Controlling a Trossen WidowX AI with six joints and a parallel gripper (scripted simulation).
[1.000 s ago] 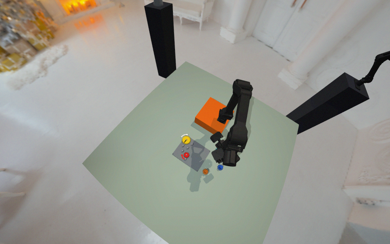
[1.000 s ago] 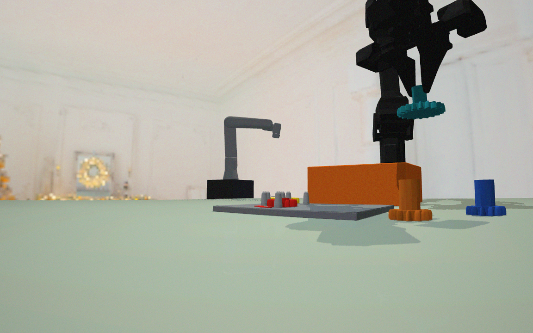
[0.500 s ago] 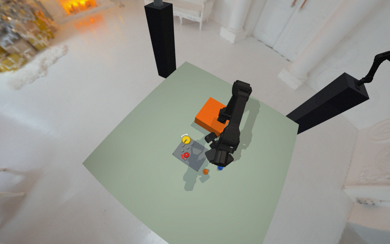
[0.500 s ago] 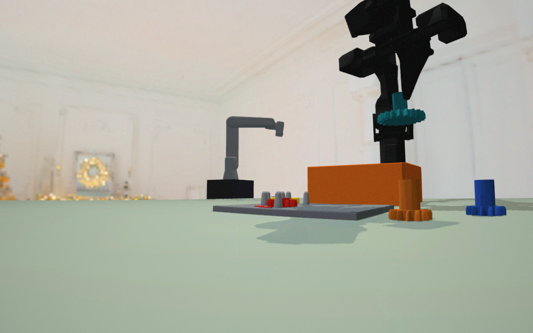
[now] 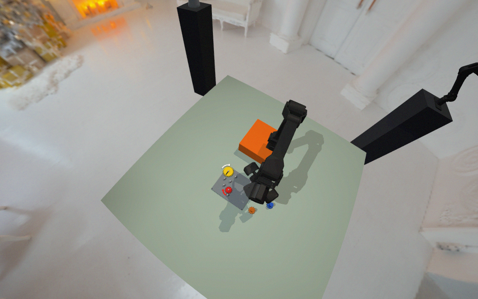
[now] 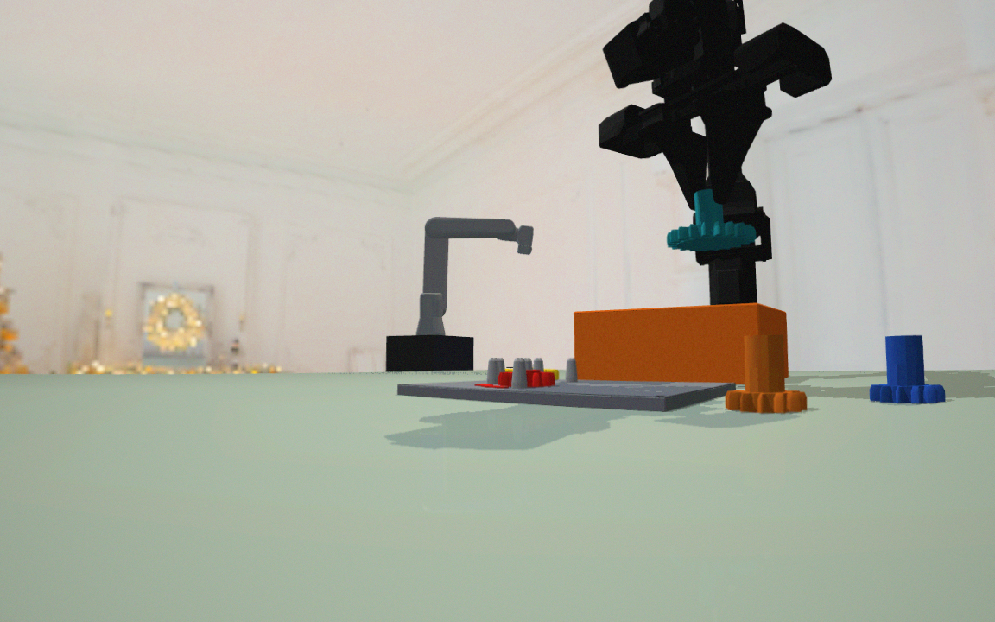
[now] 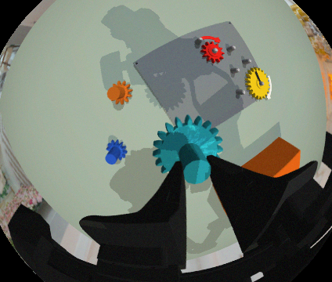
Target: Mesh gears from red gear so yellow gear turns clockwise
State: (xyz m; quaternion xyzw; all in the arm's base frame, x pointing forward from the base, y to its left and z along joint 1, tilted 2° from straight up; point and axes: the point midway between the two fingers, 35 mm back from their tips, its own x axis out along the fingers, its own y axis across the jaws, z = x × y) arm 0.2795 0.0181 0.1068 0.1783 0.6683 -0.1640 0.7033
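My gripper [image 6: 706,197] [image 7: 194,163] is shut on the hub of the teal gear [image 6: 711,234] [image 7: 187,142] and holds it high in the air, slightly tilted. In the top view the arm hides the teal gear. The grey board [image 5: 237,199] [image 6: 601,396] [image 7: 158,66] bears the red gear [image 5: 227,189] [image 7: 211,53], the yellow gear [image 5: 229,171] [image 7: 257,83] with its black stripe, and several empty pegs, one a peg [image 7: 234,70] between the two gears. The orange gear [image 5: 252,210] [image 6: 765,378] [image 7: 122,92] and the blue gear [image 5: 269,205] [image 6: 905,375] [image 7: 118,150] stand upright on the table.
An orange block [image 5: 257,139] [image 6: 663,340] [image 7: 277,157] stands beside the board, under the arm's base, and is much taller than the pegs. The green table [image 5: 166,193] carries everything. Other arms stand on dark pedestals beyond the table.
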